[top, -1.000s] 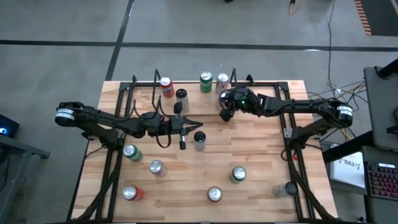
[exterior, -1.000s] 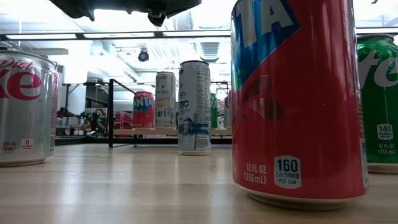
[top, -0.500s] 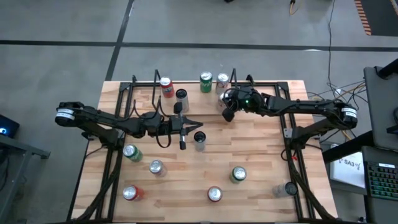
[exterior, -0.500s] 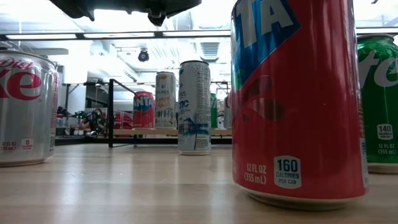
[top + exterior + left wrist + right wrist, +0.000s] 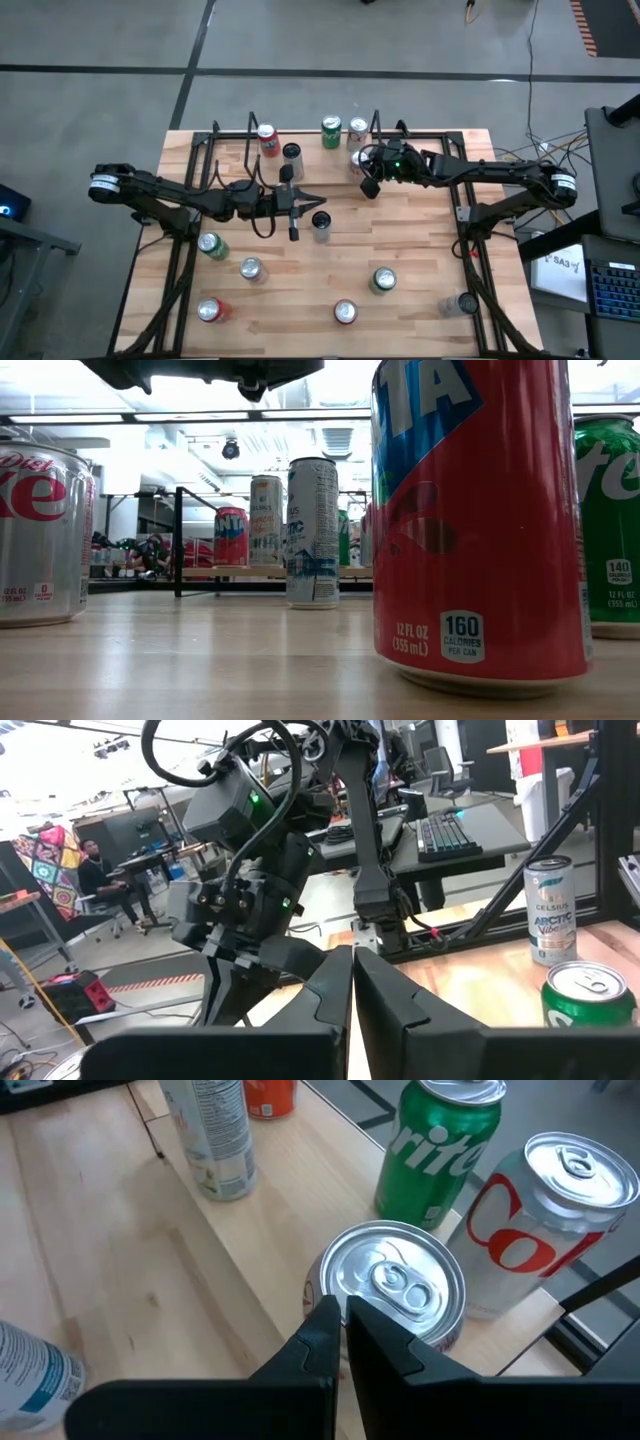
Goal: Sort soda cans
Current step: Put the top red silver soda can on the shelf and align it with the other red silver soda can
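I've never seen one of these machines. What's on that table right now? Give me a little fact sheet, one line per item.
Surface: wooden table
Cans at far edge: red can, green Sprite can, silver Coke can
Cans at near edge: red-sided can, green can
Left gripper: shut, empty, mid-table
Right gripper: shut, empty, above a silver-topped can

2 dark, cabled arms [image 5: 170, 197], seemingly white-collared.

Wooden table [image 5: 420, 300] — keyboard [image 5: 450, 835] behind, a seated person [image 5: 100, 880]
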